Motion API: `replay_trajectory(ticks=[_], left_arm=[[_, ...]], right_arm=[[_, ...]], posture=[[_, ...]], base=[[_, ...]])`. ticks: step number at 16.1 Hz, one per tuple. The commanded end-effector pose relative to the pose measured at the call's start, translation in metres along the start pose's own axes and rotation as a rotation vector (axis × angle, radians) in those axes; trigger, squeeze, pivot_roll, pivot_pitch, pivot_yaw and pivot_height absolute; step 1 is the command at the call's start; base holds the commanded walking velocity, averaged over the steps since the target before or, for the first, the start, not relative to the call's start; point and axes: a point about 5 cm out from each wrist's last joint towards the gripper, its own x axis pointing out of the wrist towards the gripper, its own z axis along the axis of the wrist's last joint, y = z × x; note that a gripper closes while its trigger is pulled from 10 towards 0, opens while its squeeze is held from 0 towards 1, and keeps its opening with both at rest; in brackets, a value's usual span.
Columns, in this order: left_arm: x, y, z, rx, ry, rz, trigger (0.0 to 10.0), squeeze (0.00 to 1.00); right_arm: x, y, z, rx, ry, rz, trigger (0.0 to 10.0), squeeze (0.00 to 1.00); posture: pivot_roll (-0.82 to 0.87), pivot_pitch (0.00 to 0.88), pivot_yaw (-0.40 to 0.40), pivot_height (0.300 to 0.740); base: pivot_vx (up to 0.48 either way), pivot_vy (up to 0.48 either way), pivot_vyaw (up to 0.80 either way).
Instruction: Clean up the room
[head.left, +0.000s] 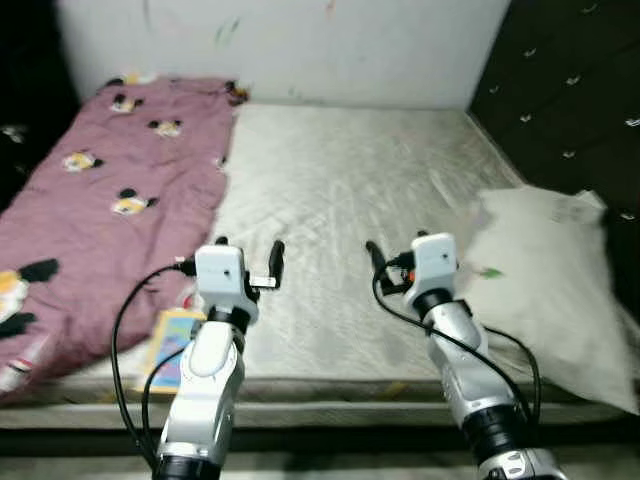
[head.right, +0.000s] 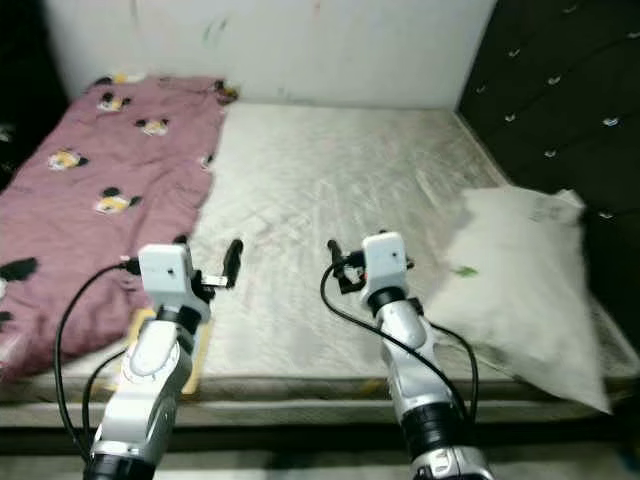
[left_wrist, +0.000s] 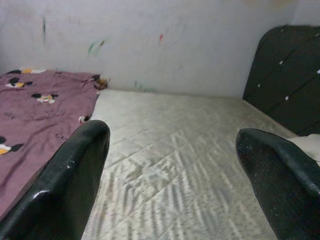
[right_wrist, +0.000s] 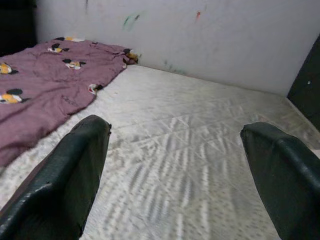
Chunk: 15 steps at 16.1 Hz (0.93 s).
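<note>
Nearest the lens, along the bottom of the head views, I have both arms raised level over the foot of the bed, the left hand (head.left: 247, 262) and right hand (head.left: 392, 262) each spread wide and empty; I read that as a ready stance, squared up before I commit to anything. Just below the left hand, at lower left of frame, a colourful book (head.left: 172, 345) lies at the edge of the purple blanket (head.left: 90, 210), likely left where it slid. At right, a white pillow (head.left: 545, 275) sags off the mattress edge, askew, probably the first thing I would straighten. Beyond the hands the bare quilted mattress (head.left: 330, 190) runs up the centre, with the blanket bunched along its left side. Farthest back, a white wall (head.left: 300, 45) carries faint coloured scribbles, and a dark tufted headboard (head.left: 570, 100) fills the upper right.
</note>
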Motion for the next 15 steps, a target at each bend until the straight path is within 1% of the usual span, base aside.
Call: replay_trajectory(ticks=[1, 3, 9, 13, 15], left_arm=[[-0.0009, 0.0059, 0.0003, 0.01, 0.0, 0.015, 10.0, 0.0], [-0.0007, 0.0058, -0.0001, -0.009, -0.001, 0.015, 10.0, 0.0], [-0.0008, 0.0059, 0.0004, -0.016, -0.011, 0.013, 10.0, 0.0], [-0.0021, 0.0015, 0.0023, -0.009, -0.031, -0.037, 10.0, 0.0], [-0.0026, 0.0011, 0.0021, -0.01, -0.033, -0.046, 10.0, 0.0]], right_arm=[[0.0034, 0.0088, 0.0041, 0.009, -0.015, 0.023, 10.0, 0.0], [0.0034, 0.0091, 0.0039, 0.009, -0.014, 0.024, 10.0, 0.0], [0.0032, 0.0103, 0.0031, -0.003, -0.015, 0.033, 10.0, 0.0], [0.0034, 0.01, 0.0028, -0.001, -0.015, 0.034, 10.0, 0.0], [0.0034, 0.0099, 0.0022, 0.001, -0.012, 0.034, 10.0, 0.0]], posture=[[-0.08, 0.017, -0.044, 0.74], [-0.08, 0.017, -0.044, 0.74], [-0.08, 0.018, -0.044, 0.74], [-0.08, 0.017, -0.044, 0.74], [-0.08, 0.016, -0.045, 0.74]], base=[[0.0, -0.322, 0.0], [0.0, 0.0, 0.0], [0.0, 0.0, 0.0], [0.0, 0.0, 0.0], [0.375, 0.0, 0.0]])
